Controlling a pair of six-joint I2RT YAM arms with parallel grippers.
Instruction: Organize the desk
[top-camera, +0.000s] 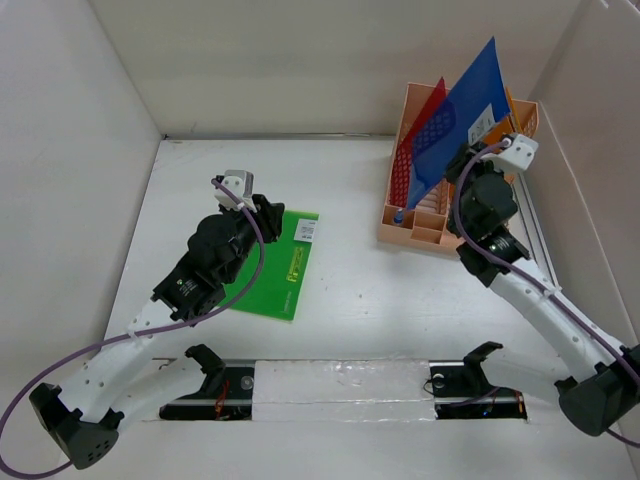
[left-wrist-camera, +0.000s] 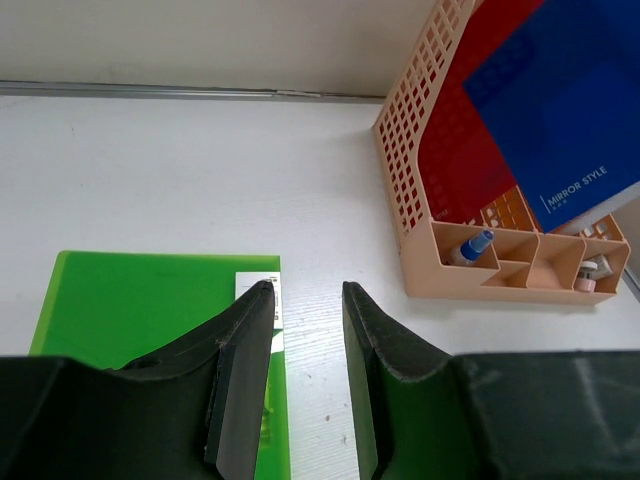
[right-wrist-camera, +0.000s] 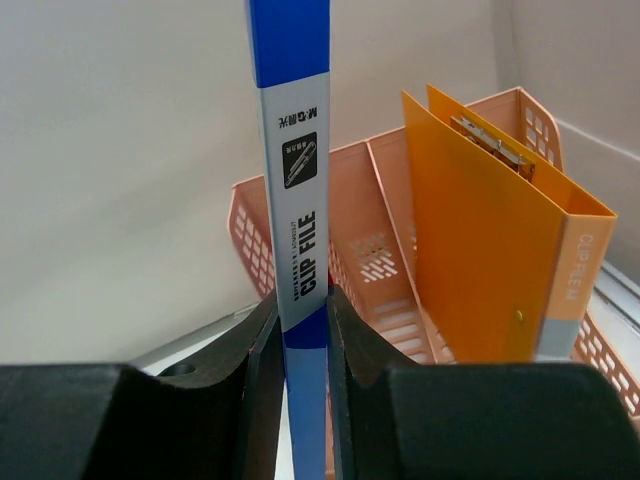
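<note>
While the right tool (right-wrist-camera: 300, 300) is clamping both fingers on the spine of a blue clip file (top-camera: 462, 105), it is holding that file on end, tilted over the peach-orange rack (top-camera: 412, 232). The white surface (top-camera: 345, 190) is stretching from the arm bases at 6 o'clock to the back wall at 12 o'clock, and the rack is sitting on it at about 2 o'clock, close to the right wall. A red folder (top-camera: 426, 112) is leaning in the rack at the blue file's 9 o'clock side, and in the right wrist view an orange clip file (right-wrist-camera: 490, 270) is standing in a slot at its 3 o'clock side. A small blue-capped bottle (left-wrist-camera: 470, 246) is lying in one of the rack's low front compartments. The left tool (left-wrist-camera: 308, 292) is hovering with its fingers parted and nothing between them, one above the white label of a green folder (top-camera: 275, 262), the other above bare surface. That folder is lying flat at about 9 o'clock from the surface's centre, well apart from the rack. Whether the blue file's lower edge is touching the rack, I cannot tell.
</note>
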